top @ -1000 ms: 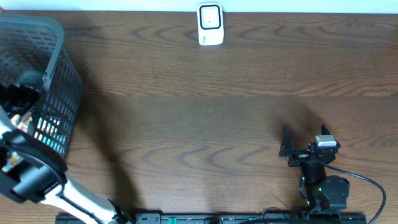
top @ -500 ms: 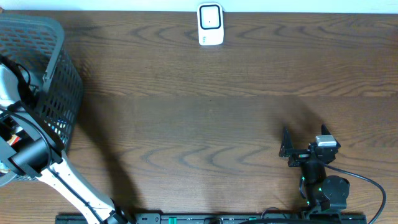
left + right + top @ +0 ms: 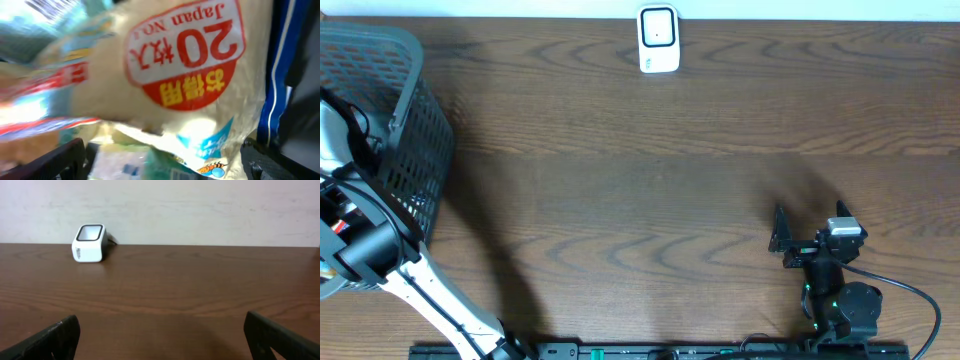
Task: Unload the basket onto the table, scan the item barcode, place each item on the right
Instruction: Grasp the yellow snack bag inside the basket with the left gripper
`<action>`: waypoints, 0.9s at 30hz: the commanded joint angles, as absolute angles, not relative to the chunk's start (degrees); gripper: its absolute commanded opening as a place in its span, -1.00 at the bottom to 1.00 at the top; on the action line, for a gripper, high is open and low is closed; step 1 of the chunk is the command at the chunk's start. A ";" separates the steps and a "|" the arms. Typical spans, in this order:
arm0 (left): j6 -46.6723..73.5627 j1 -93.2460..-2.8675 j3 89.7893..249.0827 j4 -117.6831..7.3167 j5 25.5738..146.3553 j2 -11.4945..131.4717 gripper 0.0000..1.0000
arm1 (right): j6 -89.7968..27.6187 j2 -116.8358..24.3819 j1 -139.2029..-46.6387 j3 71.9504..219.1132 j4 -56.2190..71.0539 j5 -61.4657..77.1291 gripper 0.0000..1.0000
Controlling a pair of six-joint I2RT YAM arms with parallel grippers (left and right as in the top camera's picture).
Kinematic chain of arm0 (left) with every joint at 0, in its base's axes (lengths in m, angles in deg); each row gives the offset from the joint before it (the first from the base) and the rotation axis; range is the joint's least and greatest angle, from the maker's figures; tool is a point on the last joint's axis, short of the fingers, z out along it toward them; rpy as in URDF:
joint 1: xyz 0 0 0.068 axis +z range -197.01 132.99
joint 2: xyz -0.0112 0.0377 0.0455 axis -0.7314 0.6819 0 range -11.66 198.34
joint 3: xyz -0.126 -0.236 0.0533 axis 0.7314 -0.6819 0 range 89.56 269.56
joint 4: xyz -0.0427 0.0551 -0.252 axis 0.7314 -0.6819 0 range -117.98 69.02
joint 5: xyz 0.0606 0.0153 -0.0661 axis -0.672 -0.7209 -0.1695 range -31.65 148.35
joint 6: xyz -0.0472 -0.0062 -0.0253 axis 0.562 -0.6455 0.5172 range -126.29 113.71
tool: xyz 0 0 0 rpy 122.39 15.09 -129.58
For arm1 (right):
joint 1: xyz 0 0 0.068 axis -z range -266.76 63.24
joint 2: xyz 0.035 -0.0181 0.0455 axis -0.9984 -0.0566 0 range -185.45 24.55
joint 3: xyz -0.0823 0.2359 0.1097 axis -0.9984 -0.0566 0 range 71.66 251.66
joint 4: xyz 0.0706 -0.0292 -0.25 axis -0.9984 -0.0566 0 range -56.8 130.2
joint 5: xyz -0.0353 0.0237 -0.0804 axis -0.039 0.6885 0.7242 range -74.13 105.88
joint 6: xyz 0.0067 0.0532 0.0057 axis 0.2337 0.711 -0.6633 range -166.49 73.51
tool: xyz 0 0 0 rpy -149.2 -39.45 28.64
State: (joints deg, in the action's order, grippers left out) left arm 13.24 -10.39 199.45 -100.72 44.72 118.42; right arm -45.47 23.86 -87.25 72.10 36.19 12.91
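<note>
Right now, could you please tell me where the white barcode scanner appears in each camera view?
Overhead: the white barcode scanner stands top centre, at the far edge of the dark wooden table.
Left wrist: not in it; a printed packet fills the picture.
Right wrist: the white barcode scanner is upper left, before the pale wall.
Shared landmark: that table, seen in overhead and right wrist views.

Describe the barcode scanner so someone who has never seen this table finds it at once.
Take the dark wooden table, then look to the middle of its far edge, against the pale wall. The barcode scanner stands there alone: a small white box with a dark-rimmed window, nothing like the grey mesh basket at the left end.
</note>
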 commanded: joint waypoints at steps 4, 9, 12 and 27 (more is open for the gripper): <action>13.06 -10.23 203.42 -101.07 41.57 114.38 0.96 | -44.84 24.16 -86.96 72.02 36.00 12.91 0.99; 13.06 -10.26 200.63 -99.41 41.40 114.90 0.96 | -44.84 24.16 -86.96 72.02 36.00 12.91 0.99; 12.65 -10.23 197.94 -96.50 44.48 115.01 0.96 | -44.84 24.16 -86.96 72.02 36.00 12.91 0.99; 14.64 -9.56 187.03 -92.85 30.64 115.04 0.96 | -44.84 24.16 -86.96 72.02 36.00 12.91 0.99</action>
